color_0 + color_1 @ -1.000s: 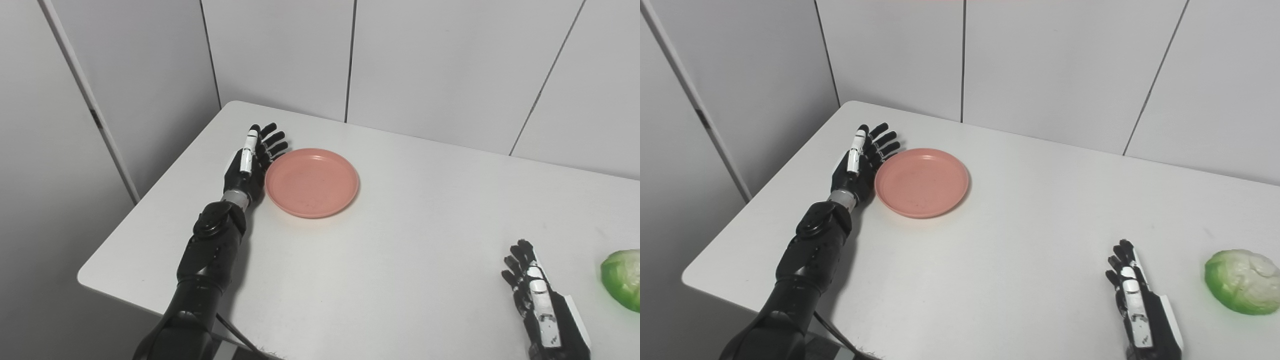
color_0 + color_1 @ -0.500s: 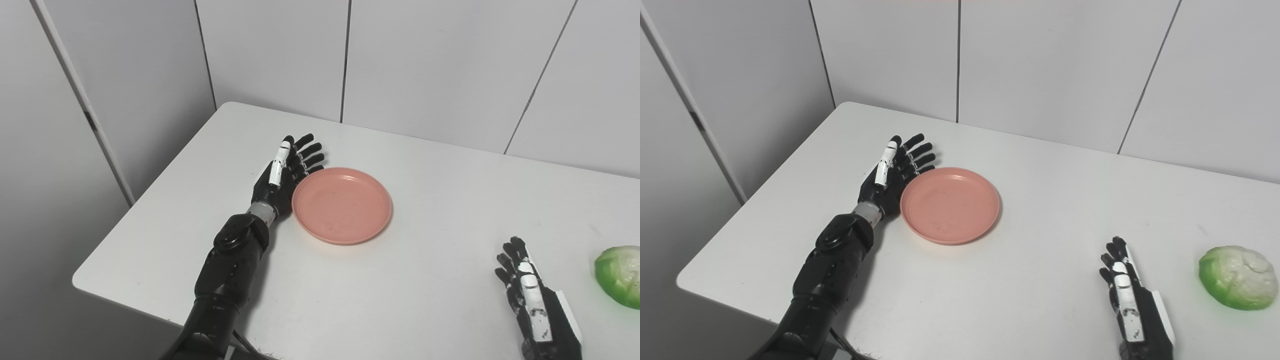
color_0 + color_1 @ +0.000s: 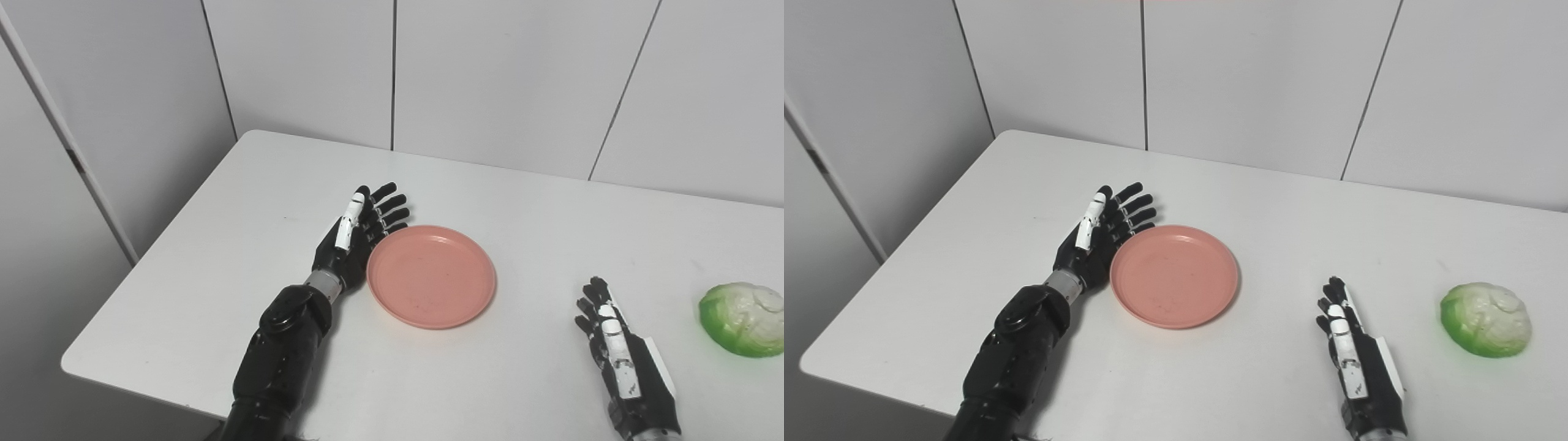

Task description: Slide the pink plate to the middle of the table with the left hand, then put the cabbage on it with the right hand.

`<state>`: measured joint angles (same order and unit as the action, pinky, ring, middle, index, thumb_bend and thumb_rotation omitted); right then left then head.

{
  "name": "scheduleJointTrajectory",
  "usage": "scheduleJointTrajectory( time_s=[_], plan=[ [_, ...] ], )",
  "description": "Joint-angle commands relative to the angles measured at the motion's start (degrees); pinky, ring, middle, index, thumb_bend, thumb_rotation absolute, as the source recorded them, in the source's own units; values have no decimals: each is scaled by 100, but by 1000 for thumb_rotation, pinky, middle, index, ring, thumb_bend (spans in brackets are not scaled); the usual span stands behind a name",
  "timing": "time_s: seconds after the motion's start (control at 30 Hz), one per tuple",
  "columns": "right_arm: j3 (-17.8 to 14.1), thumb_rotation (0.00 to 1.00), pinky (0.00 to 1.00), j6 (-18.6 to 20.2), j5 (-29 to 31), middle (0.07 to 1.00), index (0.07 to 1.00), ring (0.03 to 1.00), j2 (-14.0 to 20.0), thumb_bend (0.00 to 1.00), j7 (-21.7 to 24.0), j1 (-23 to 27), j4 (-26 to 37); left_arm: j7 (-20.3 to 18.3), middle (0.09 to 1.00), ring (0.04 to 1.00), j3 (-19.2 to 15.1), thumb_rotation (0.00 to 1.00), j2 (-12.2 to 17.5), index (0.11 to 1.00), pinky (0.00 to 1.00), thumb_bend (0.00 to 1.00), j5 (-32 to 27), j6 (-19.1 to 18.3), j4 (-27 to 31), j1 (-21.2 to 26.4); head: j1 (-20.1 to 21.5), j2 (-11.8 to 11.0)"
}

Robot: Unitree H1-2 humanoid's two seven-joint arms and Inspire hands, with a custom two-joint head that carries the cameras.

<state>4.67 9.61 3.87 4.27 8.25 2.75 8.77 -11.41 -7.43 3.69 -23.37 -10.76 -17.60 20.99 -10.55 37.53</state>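
The pink plate (image 3: 432, 275) lies flat and empty on the white table (image 3: 245, 202), left of the table's middle. My left hand (image 3: 358, 236) is open, fingers straight, set on edge with its palm against the plate's left rim. The green and white cabbage (image 3: 1486, 319) sits on the table at the far right. My right hand (image 3: 1350, 355) is open and empty, resting on the table between the plate and the cabbage, apart from both.
Grey wall panels (image 3: 490, 73) stand right behind the table's far edge. The table's left edge and near left corner (image 3: 67, 361) are close to my left arm.
My left hand has pushed the plate to the right and nearer to me, staying against its left rim. The camera has turned right as well. My right hand has stayed put.
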Motion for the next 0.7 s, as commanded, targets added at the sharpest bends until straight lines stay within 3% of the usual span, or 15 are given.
scheduleJointTrajectory(
  time_s=[0.0,0.67],
  plan=[
    [43,1000,964,34,-9,980,983,970,-44,269,16,127,166,42,853,842,117,1000,-74,844,835,419,92,-342,15,-100,42,18],
    [84,1000,970,332,-212,982,986,973,-279,244,-202,171,416,-43,857,847,734,1000,-449,849,838,421,233,-688,465,-382,673,262]
  ],
)
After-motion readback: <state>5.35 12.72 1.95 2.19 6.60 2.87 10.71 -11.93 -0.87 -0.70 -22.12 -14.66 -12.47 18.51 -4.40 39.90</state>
